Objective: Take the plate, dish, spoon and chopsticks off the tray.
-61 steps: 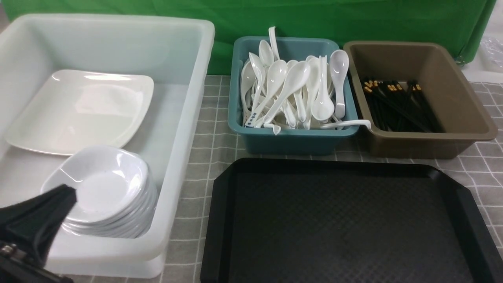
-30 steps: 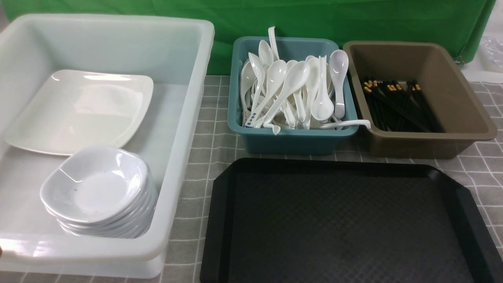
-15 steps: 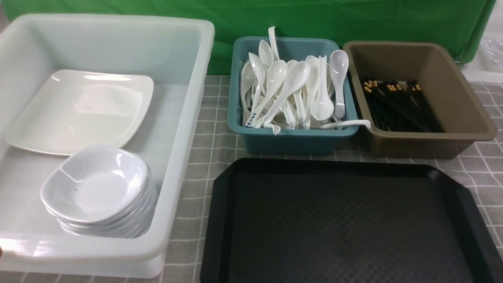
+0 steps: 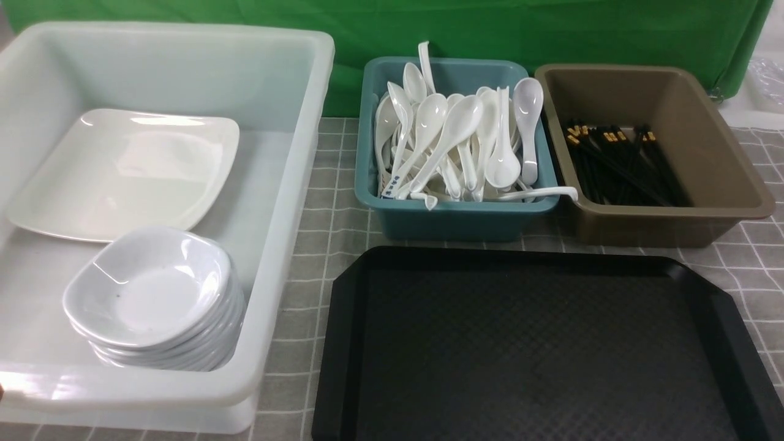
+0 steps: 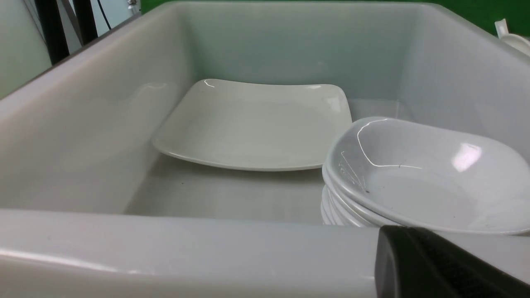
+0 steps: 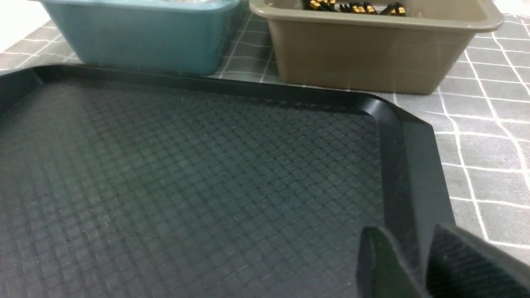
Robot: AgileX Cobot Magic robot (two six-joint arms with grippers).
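Judging by how things lie, the clearing looks finished: the tray shows nothing on its textured black floor in the front view, and the right wrist view shows the same bare weave.

From the tray's centre in the front view, the plate lies at about ten o'clock, flat on the bottom of the big translucent white tub. A stack of small deep dishes sits in the same tub at about nine o'clock, just beside the plate; which of them is the task's dish I cannot tell. At eleven o'clock the teal tub holds a heap of white spoons, the task's spoon indistinguishable among them. At one o'clock the brown tub holds black chopsticks with gold bands.

The left gripper shows only as one dark part at the white tub's near rim; its jaws are closed and hold nothing. The right gripper hangs over the tray's right rim with a narrow gap between its fingers, empty.

Everything stands on a grey cloth with a white grid, and a green backdrop closes the far side.
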